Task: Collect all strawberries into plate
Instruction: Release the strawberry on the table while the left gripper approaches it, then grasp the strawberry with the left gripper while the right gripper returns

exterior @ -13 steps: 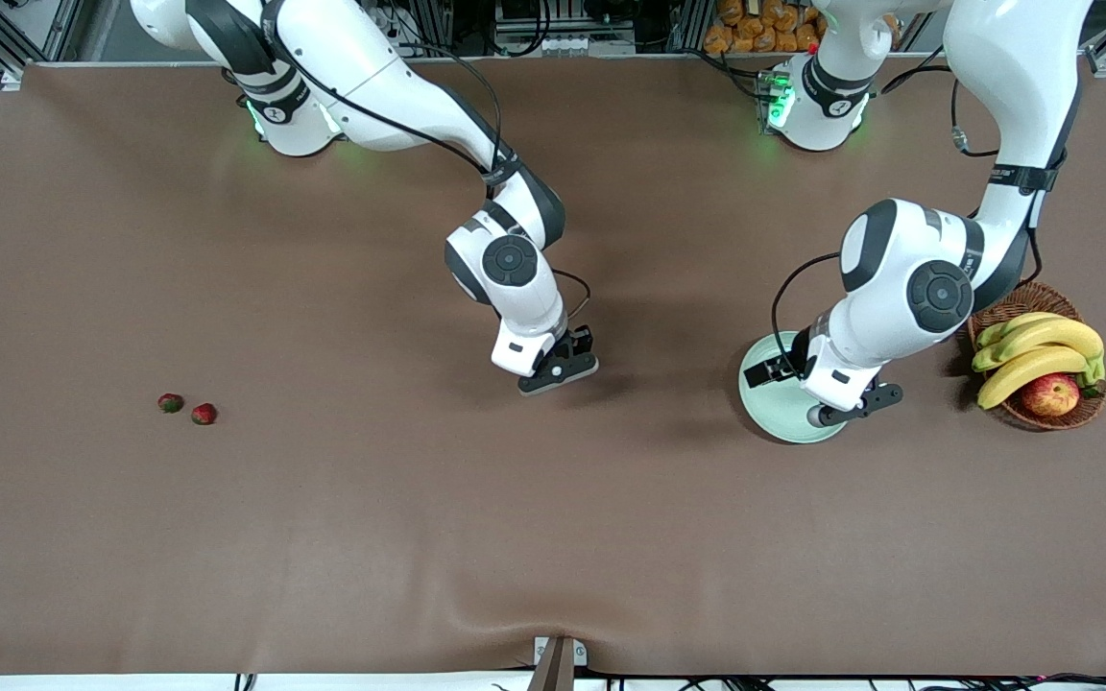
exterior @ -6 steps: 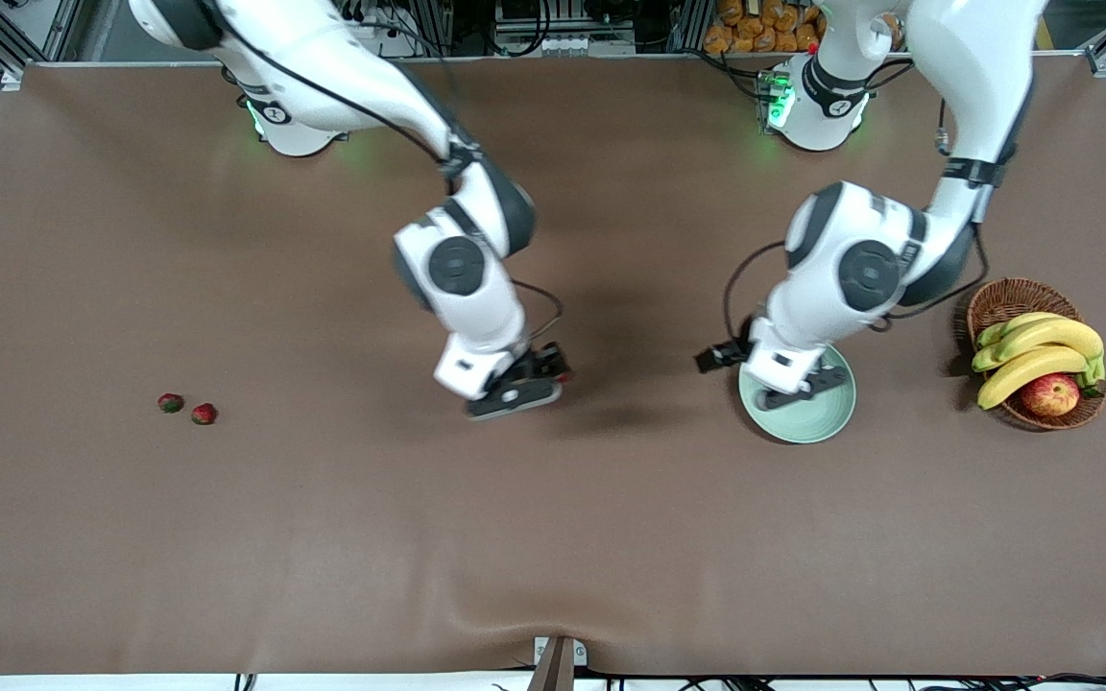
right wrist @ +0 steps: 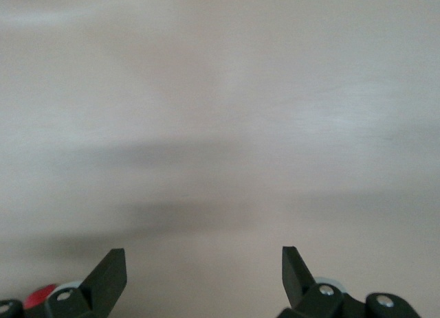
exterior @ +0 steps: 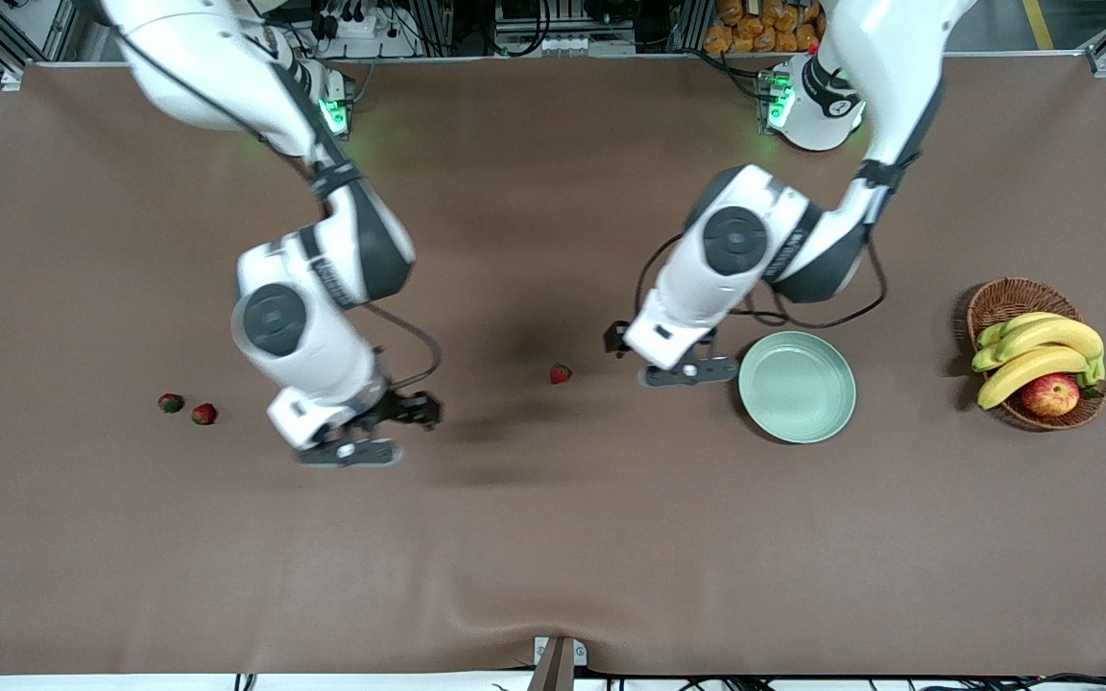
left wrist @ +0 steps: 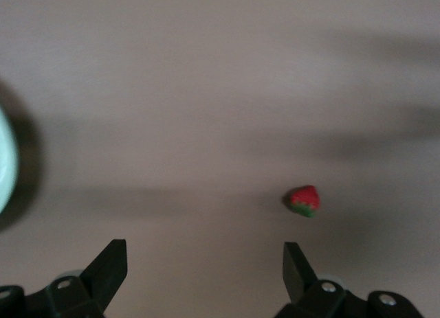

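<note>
Three strawberries lie on the brown table. One strawberry point(exterior: 561, 373) is in the middle, and it shows in the left wrist view point(left wrist: 304, 200). Two more strawberries point(exterior: 170, 403) point(exterior: 204, 414) lie close together toward the right arm's end. The pale green plate point(exterior: 797, 387) is empty; its rim shows in the left wrist view point(left wrist: 4, 160). My left gripper point(exterior: 683, 369) point(left wrist: 205, 270) is open and empty, over the table between the plate and the middle strawberry. My right gripper point(exterior: 351, 449) point(right wrist: 204, 263) is open and empty, over the table between the middle strawberry and the pair. A red strawberry point(right wrist: 40, 294) peeks from under one finger.
A brown wicker basket point(exterior: 1012, 297) with bananas point(exterior: 1038, 350) and a red-yellow apple point(exterior: 1049, 393) stands toward the left arm's end, beside the plate. The table's front edge has a small bracket point(exterior: 558, 657).
Both arms have swung toward the right arm's end of the table. The left gripper has left the plate, which now shows whole. The middle strawberry, earlier under the right gripper, is uncovered.
</note>
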`<move>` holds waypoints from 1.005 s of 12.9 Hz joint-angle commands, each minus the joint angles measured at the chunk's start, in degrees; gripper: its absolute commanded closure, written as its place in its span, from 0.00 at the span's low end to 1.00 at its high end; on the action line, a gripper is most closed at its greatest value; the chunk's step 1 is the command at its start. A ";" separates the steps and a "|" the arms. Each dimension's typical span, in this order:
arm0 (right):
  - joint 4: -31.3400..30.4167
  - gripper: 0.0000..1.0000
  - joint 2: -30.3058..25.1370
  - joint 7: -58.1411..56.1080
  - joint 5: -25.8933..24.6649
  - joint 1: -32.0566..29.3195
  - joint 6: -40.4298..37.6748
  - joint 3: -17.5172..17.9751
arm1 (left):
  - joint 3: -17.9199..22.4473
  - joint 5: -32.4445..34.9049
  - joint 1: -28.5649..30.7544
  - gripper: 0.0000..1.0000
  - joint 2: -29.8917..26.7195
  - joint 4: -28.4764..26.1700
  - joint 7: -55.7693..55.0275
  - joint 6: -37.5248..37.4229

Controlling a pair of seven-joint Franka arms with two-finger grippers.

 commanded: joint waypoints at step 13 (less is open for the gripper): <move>-14.78 0.00 -0.37 -9.05 -7.41 -23.93 4.34 0.51 | 6.32 13.51 -15.62 0.06 20.10 13.94 -6.42 10.04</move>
